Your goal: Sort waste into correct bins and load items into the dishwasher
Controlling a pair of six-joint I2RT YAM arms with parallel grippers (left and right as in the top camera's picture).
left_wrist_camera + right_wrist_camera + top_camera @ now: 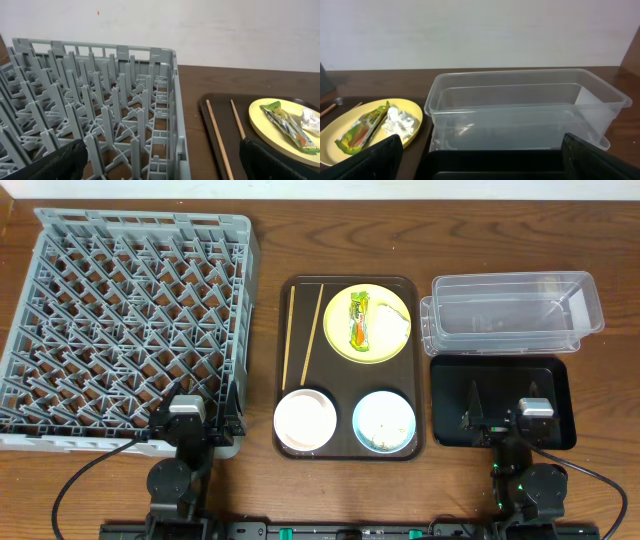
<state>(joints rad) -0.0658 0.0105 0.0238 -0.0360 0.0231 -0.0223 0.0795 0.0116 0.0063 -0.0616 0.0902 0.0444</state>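
Matte black all over: left arm (178, 470) at the left of the counter's front edge, right arm (528, 480) towards the front-right corner. Round black joint housings with a light grey camera block (185, 408) on top of each wrist. Black tapered fingers (47, 162), with a rough grainy texture in the wrist views. Thin black cable (75, 480) looping off each base along the front edge. Small green specks (500, 472) on the right base.

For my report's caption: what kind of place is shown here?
Probably a lab bench staged as a dish-return station: a grey dishwasher rack, a loaded meal tray and clear plastic bins sit on a wooden table.
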